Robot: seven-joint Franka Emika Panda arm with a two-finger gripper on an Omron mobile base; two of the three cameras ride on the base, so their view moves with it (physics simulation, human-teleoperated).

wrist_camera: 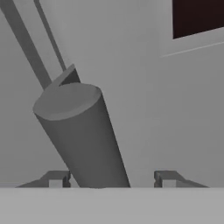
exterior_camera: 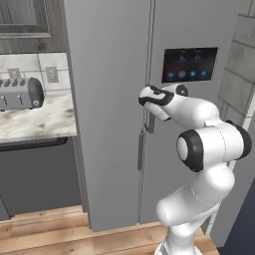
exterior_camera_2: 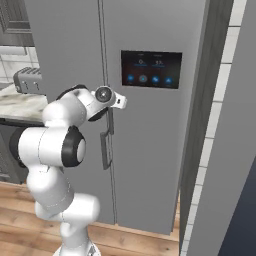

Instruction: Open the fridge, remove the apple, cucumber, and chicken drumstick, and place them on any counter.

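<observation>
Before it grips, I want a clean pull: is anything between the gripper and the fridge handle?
Nothing visible. In the hand view the handle already sits between the two fingertips, nearer the left one, with the gripper open around it. The fridge doors are shut.

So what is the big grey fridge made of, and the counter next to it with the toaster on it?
The fridge looks like brushed or painted metal: flat, even light grey with a soft sheen, though it could be coated plastic. Its bar handle seems to be matte grey metal too. The counter looks like polished marble or a marble-look stone: white with grey-brown veins. The toaster appears to be shiny steel with dark ends.
</observation>
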